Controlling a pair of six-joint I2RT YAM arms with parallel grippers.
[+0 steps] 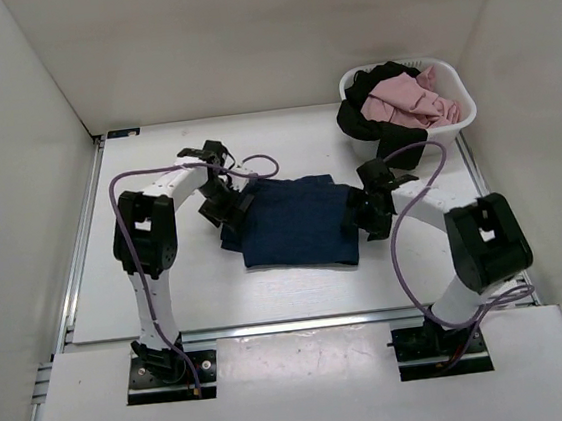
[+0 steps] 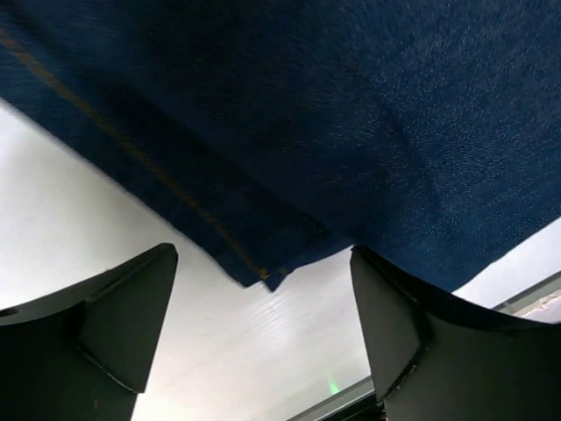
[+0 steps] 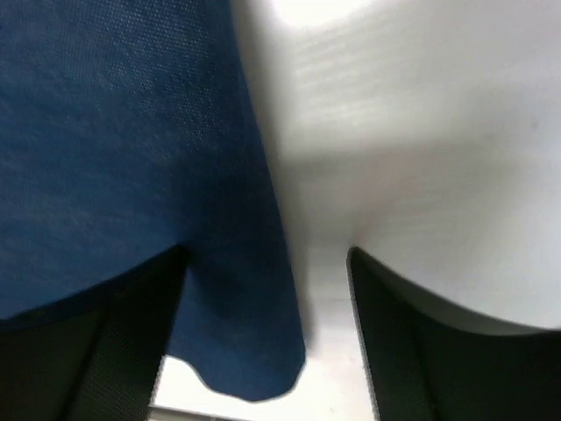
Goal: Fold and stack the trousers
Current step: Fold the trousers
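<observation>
One pair of trousers (image 1: pixel 292 221), folded, centre frame on the tabletop (image 1: pixel 170 303). Flanking it, two sets: left fingers (image 2: pixel 123 324) gape wide, empty; right fingers (image 3: pixel 421 351) spread too, gripping nothing. One basket (image 1: pixel 460 127) upper right.

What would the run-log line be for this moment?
jeans: folded, flat mid-table | left gripper: open at left edge | right gripper: open at right edge | basket: clothes inside, far right

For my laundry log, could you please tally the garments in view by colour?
Navy-blue: 1, the folded trousers
Pink: 1, the pink garment in the white basket
Black: 1, the black garment hanging over the basket's rim
Total: 3 garments
</observation>
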